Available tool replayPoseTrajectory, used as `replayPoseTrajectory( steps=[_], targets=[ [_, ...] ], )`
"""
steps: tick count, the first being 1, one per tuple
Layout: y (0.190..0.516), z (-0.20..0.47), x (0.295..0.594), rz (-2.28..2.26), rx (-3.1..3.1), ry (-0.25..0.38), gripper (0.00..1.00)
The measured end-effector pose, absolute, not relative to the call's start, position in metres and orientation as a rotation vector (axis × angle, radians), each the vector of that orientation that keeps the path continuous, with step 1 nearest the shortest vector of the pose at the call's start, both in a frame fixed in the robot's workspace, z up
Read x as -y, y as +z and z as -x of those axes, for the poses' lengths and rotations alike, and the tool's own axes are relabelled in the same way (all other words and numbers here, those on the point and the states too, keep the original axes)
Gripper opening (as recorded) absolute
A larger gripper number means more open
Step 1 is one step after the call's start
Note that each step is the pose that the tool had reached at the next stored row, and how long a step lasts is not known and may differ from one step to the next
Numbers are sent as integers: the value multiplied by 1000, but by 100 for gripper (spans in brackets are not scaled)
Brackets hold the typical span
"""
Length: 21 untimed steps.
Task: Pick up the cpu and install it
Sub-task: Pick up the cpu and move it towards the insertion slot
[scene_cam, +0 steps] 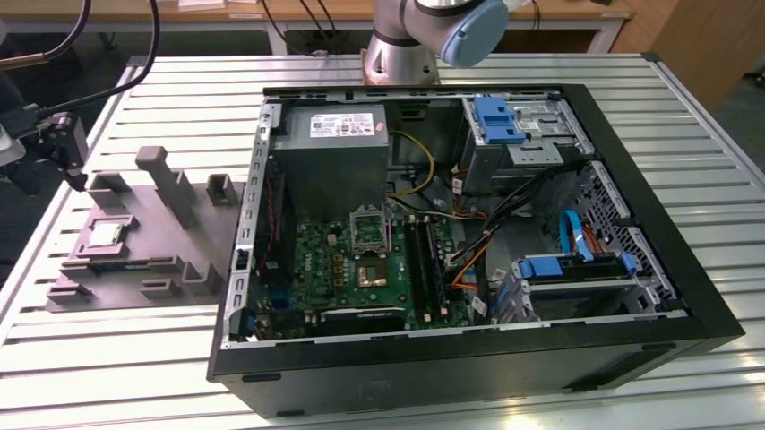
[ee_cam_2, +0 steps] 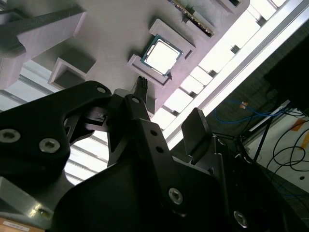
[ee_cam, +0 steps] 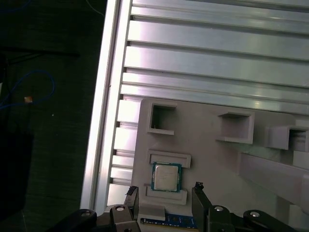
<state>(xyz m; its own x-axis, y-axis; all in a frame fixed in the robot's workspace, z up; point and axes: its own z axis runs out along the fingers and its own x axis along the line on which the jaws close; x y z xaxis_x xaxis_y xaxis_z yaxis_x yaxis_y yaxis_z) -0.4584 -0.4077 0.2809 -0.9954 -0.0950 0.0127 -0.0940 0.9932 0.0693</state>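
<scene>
The cpu (scene_cam: 106,235) is a small flat silvery square lying in a recess of the grey fixture block (scene_cam: 143,260), on the slatted table at the exterior view's left. Both wrist views show the cpu (ee_cam: 166,177) (ee_cam_2: 161,55) seated between low raised ledges. My gripper (scene_cam: 63,148) hangs above the fixture's far left end. It is open, with one black fingertip (ee_cam: 131,191) on each side of the chip and nothing between them. The gripper (ee_cam: 164,189) (ee_cam_2: 169,101) is above the chip and not touching it.
An open black computer case (scene_cam: 646,269) lies to the exterior view's right of the fixture. Inside are a green motherboard (scene_cam: 317,269) with a metal-framed socket (scene_cam: 368,226), a grey power supply box (scene_cam: 332,152), cables and blue drive brackets. Upright posts (scene_cam: 161,175) rise from the fixture. The table edge (ee_cam: 99,121) runs beside it.
</scene>
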Motion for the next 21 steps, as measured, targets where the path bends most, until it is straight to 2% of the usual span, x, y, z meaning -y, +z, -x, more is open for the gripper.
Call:
replayPoseTrajectory(
  steps=[4,5,18,19,20,21],
  targets=[
    [281,458,408,-148,3120,-108,54],
    [281,458,408,-148,3120,-108,47],
    [280,458,408,-148,3120,-107,47],
    [280,458,408,-148,3120,-107,48],
    [280,458,408,-148,3120,-107,55],
    [280,458,408,-148,3120,-107,55]
  ],
)
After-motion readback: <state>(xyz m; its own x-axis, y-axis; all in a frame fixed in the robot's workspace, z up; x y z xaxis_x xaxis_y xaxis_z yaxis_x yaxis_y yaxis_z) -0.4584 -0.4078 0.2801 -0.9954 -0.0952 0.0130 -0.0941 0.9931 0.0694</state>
